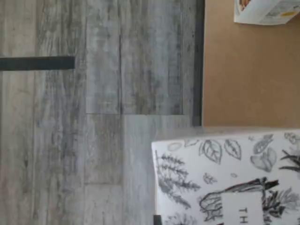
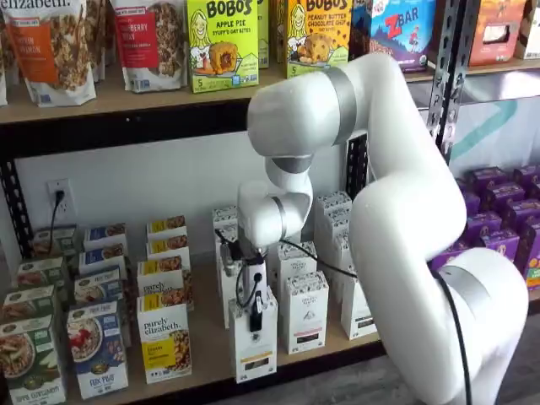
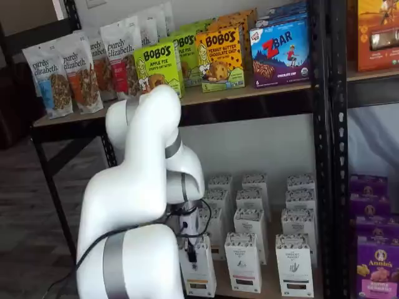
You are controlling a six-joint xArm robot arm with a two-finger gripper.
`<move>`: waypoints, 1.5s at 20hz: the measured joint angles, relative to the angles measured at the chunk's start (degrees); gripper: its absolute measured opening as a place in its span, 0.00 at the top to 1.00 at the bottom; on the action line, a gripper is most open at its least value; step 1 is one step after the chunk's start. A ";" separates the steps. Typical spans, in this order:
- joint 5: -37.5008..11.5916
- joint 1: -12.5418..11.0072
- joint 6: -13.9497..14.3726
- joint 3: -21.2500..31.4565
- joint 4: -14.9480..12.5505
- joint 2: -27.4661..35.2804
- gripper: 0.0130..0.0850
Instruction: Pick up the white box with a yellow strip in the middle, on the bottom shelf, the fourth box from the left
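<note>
The white box with a yellow strip (image 2: 165, 342) reads "purely elizabeth" and stands at the front of the bottom shelf, left of the arm. The arm hides it in one shelf view. My gripper (image 2: 256, 315) hangs to the right of it, with one finger down the front of a white box with leaf drawings (image 2: 253, 353). Only a narrow black finger shows, side-on, so I cannot tell whether the gripper is open. It also shows in a shelf view (image 3: 191, 250). The wrist view shows the leaf-drawn box (image 1: 229, 178) and a corner of a white and yellow box (image 1: 267, 11).
Rows of white leaf-drawn boxes (image 2: 304, 308) fill the bottom shelf right of the gripper. Cereal boxes (image 2: 97, 346) stand at the left, purple boxes (image 2: 498, 219) at the far right. The brown shelf board (image 1: 248, 70) ends at grey wood floor (image 1: 93, 117). A black upright (image 3: 324, 156) stands at the right.
</note>
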 joint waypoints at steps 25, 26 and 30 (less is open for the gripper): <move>-5.48 4.09 11.13 35.29 -7.79 -32.33 0.50; -5.26 4.37 11.38 36.32 -7.76 -33.73 0.50; -4.95 5.19 10.97 39.75 -6.39 -38.44 0.50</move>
